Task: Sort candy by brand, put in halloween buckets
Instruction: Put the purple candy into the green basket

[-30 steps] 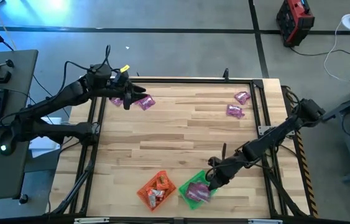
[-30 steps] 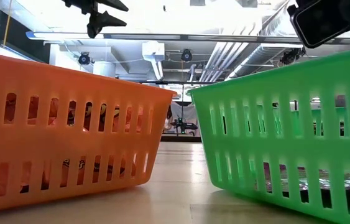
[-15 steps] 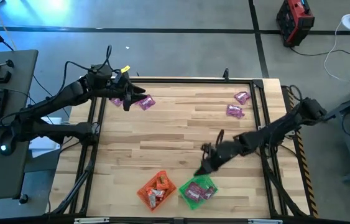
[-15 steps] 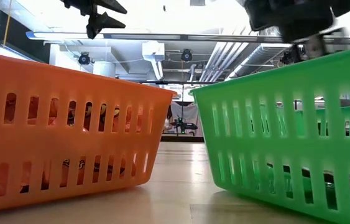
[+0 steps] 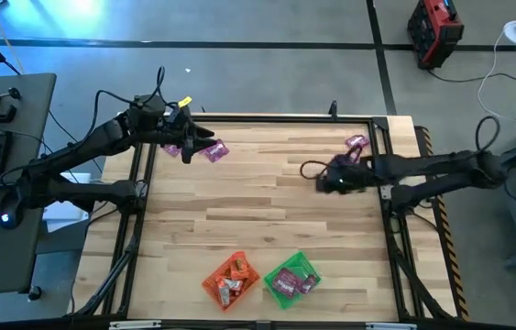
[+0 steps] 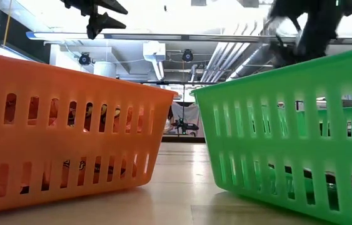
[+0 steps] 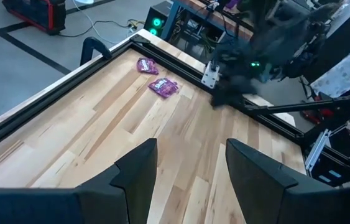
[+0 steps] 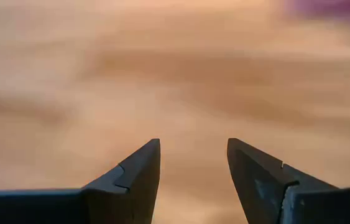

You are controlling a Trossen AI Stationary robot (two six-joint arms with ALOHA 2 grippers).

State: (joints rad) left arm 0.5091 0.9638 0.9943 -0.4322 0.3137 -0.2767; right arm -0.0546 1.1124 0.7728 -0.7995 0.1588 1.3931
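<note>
Two purple candy packets (image 5: pixel 214 151) lie flat on the table at the far left, and my left gripper (image 5: pixel 194 145) hangs open well above them, empty. Two more purple packets lie at the far right; my right gripper (image 5: pixel 323 180) is open and empty over the bare wood just left of them. In the right wrist view the open fingers (image 8: pixel 193 155) face blurred wood, with purple (image 8: pixel 330 7) at the edge. The orange bucket (image 5: pixel 210 282) with orange-red packets and the green bucket (image 5: pixel 276 275) with purple packets stand at the near edge.
A black frame (image 5: pixel 381 156) rims the table. The two buckets stand side by side with a narrow gap (image 6: pixel 185 181) between them. A wide stretch of bare wood (image 5: pixel 258 211) lies between the buckets and the loose packets. In the left wrist view two purple packets (image 7: pixel 156 78) and the right arm (image 7: pixel 249 56) show.
My right gripper has come up out of the green bucket and swung toward the table's far right, ending beside the purple packets there. The purple packets stay in the green bucket.
</note>
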